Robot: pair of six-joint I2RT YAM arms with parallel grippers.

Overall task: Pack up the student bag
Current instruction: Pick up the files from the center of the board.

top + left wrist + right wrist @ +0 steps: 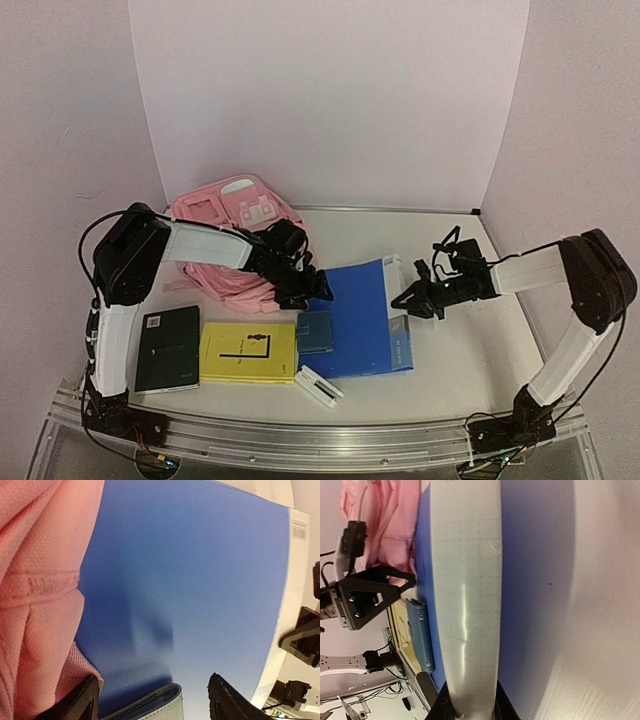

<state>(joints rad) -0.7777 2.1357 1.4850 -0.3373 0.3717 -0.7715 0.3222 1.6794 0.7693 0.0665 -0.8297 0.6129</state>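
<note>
The student bag (232,232), a soft pink backpack, lies at the back left of the table; its fabric fills the left of the left wrist view (35,580). A big blue binder (360,318) with a white spine (467,580) lies just right of it. My right gripper (472,707) is shut on that white spine at the binder's right edge (412,300). My left gripper (155,700) is open, hanging over the binder's left edge (305,290) beside the bag, with one fingertip (82,700) against pink fabric. Nothing is held between its fingers.
A small grey-blue case (316,332) lies at the binder's near-left corner, just under my left gripper (150,705). A yellow book (248,352), a black book (168,348) and a small white box (320,386) lie along the front. White walls close the back and sides.
</note>
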